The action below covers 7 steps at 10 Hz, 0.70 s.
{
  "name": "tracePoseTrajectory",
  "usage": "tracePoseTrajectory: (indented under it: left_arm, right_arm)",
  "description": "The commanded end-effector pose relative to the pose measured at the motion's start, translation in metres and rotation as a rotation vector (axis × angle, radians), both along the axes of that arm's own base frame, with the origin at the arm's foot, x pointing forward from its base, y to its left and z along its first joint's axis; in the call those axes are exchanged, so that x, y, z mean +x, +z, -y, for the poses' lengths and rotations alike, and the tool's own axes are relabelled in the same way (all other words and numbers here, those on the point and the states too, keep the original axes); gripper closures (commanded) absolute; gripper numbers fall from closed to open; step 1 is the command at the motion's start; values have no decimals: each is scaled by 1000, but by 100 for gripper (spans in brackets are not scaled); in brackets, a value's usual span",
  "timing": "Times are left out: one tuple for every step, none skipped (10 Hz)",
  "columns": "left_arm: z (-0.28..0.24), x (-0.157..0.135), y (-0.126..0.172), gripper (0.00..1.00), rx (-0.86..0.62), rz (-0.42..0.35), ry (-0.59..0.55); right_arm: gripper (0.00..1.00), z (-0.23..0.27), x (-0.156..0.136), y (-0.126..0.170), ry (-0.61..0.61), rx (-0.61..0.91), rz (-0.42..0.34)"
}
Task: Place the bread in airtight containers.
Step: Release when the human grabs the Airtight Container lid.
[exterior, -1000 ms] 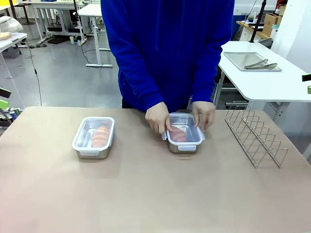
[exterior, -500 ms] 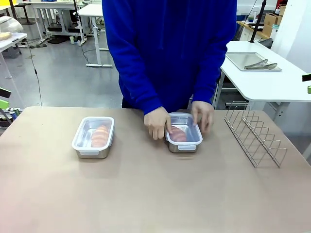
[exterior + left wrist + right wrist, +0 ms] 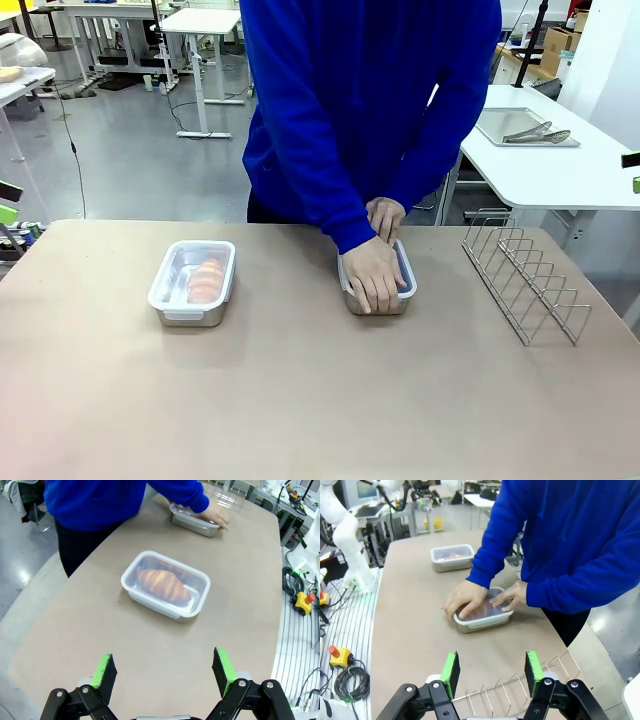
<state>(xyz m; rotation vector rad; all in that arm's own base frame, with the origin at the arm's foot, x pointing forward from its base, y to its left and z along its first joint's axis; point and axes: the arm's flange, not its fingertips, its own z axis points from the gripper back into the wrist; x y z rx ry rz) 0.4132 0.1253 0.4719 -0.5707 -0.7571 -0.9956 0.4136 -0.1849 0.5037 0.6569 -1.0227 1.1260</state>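
Well beyond the open left pincer [image 3: 164, 669] lies the lidded croissant [image 3: 163, 585].

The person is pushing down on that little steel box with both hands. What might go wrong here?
Two things, perhaps. The person's hands press flat on the lid of the right container, which stands loose on the table; an uneven push might tip or slide it, or leave a clip unlatched. The wire rack stands close by on that side, so a sliding box or an elbow could knock it.

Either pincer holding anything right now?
No. Left pincer and right pincer are both empty and open. The person's hands press the lid of the right container.
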Motion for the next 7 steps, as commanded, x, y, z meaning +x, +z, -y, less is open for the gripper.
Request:
tracePoseTrajectory:
  left_arm:
    - [0,-1,1,0,-1,14,-17]
    - [0,-1,1,0,-1,14,-17]
    - [0,-1,1,0,-1,14,-17]
    - [0,-1,1,0,-1,14,-17]
    - [0,-1,1,0,-1,14,-17]
    - [0,-1,1,0,-1,14,-17]
    - [0,-1,1,0,-1,14,-17]
  right_arm:
    - [30,0,-1,1,5,4,3]
    - [30,0,-1,1,5,4,3]
    - [30,0,-1,1,5,4,3]
    - [30,0,-1,1,5,4,3]
    - [30,0,-1,1,5,4,3]
    - [30,0,-1,1,5,4,3]
    - [30,0,-1,1,5,4,3]
